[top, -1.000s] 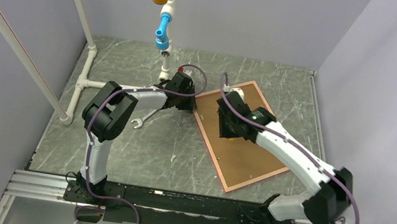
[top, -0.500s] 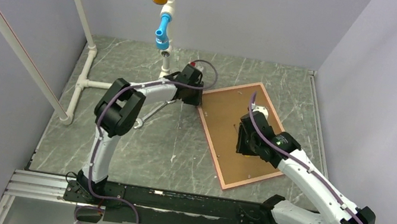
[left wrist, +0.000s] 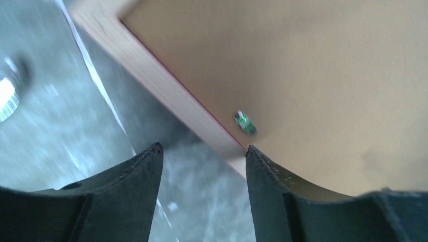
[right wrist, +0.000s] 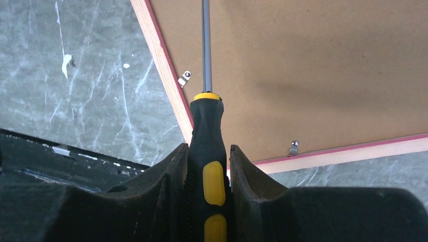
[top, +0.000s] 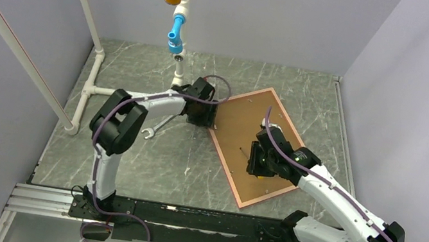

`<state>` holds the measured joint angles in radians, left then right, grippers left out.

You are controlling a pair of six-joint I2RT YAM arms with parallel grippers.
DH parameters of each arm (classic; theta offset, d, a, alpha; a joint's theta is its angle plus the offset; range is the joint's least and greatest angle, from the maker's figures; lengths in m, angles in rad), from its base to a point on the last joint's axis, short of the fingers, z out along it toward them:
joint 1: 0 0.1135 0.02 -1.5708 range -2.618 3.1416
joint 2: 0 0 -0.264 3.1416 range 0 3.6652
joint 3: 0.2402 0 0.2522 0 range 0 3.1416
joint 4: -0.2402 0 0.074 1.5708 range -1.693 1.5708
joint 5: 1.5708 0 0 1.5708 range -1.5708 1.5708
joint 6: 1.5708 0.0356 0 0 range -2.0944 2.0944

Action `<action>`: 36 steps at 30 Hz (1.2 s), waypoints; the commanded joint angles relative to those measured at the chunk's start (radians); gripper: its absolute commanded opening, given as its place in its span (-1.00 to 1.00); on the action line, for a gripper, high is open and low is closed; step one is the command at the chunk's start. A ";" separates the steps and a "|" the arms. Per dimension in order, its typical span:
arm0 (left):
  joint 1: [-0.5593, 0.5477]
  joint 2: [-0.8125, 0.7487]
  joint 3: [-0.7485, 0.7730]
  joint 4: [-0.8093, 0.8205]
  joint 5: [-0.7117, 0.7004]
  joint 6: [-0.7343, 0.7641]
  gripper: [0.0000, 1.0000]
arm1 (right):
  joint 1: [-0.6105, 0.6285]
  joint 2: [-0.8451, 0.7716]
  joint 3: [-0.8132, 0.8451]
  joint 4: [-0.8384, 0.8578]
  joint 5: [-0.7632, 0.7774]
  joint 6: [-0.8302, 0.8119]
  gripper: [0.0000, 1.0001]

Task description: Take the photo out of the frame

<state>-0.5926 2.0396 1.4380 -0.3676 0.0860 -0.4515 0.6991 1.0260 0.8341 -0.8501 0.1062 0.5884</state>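
Note:
The frame (top: 244, 122) lies face down on the table, brown board back up, with a thin pink-red border. The photo is hidden under the board. My left gripper (top: 204, 118) is at the frame's left corner. In the left wrist view it (left wrist: 203, 151) is open and empty, straddling the frame's border (left wrist: 166, 85), right finger over the board. My right gripper (top: 257, 161) hovers over the board's near half. In the right wrist view it (right wrist: 209, 151) is shut on a black-and-yellow screwdriver (right wrist: 208, 126), whose shaft points along the board (right wrist: 313, 75).
Small metal clips (right wrist: 184, 78) (right wrist: 293, 147) sit along the frame's inner edge; another shows in the left wrist view (left wrist: 245, 122). A wrench (top: 155, 128) lies left of the frame. A white pipe structure (top: 92, 76) with orange and blue fittings (top: 177, 24) stands at the back left.
My right arm has pulled back with the screwdriver from the frame's far left part toward its near half. My left gripper has shifted slightly at the frame's left corner.

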 commanded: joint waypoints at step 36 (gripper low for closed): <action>-0.230 -0.024 -0.088 -0.155 -0.169 -0.644 -0.20 | 0.100 -0.029 -0.010 -0.014 -0.017 0.055 -1.00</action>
<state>-0.8337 1.9495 1.3037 -0.4671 -0.0231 -1.2098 0.7746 1.0023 0.8120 -0.8577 0.0734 0.6155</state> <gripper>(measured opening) 0.479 0.354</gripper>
